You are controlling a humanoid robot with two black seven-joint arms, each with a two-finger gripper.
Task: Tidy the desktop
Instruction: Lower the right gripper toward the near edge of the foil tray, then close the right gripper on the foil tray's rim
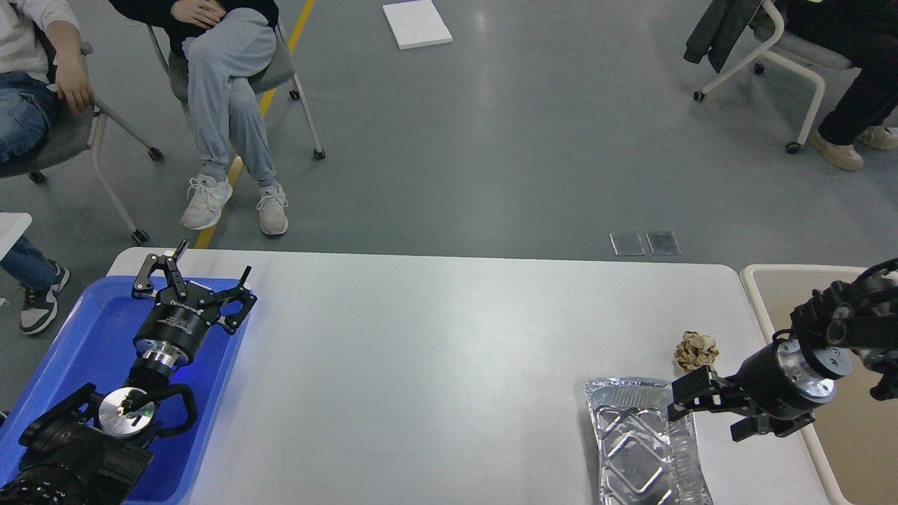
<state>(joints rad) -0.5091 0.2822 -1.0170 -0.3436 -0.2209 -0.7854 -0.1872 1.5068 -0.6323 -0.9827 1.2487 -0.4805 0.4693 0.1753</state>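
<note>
The desktop [449,351] is a wide white-grey tabletop. A crumpled brown paper ball [696,351] lies on it at the right. Just in front of the ball lies an empty foil tray [635,449]. My right gripper [704,423] is open and empty. It points left and hovers at the foil tray's right rim, nearer to me than the paper ball. My left gripper [215,257] is open and empty over the far right corner of the blue plastic tray [77,351].
A beige bin [772,294] stands past the table's right edge, under my right arm. The blue tray sits at the left end. People on wheeled chairs [231,77] sit beyond the table's far edge.
</note>
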